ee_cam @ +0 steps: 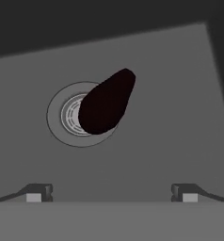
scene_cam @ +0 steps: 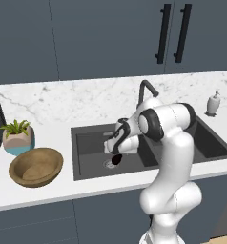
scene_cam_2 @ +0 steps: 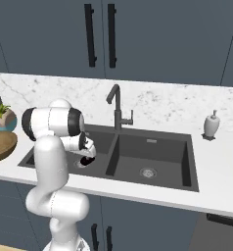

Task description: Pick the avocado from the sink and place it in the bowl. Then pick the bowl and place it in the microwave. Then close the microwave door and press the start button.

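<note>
The tool (ee_cam: 112, 193) is positioned inside the left basin of the sink (scene_cam: 87, 157), pointing down at the basin floor, with its two fingertips (ee_cam: 38, 192) set wide apart and nothing between them. In the hand view the avocado (ee_cam: 106, 102) lies directly ahead of the tool, clear of both fingertips, resting on the basin floor and overlapping the round drain (ee_cam: 67, 115); its narrow end points toward the upper right of that view. In the left base view the avocado (scene_cam: 116, 160) appears as a dark shape just below the wrist, at the drain of the left basin. The gooseneck tap (scene_cam_2: 116, 105) stands behind the divider between the two basins, and the right basin holds its own drain (scene_cam_2: 147, 172). The bowl (scene_cam: 36, 166) sits upright on the white tabletop (scene_cam: 48, 190) to the left of the sink, well apart from the tool, with nothing visible inside it. A potted plant (scene_cam: 18, 136) stands just behind the bowl. A soap dispenser (scene_cam_2: 211, 124) stands on the tabletop behind the far right corner of the sink. Dark blue cabinet doors (scene_cam: 106, 38) with black bar handles (scene_cam: 163, 33) hang above the marble backsplash
</note>
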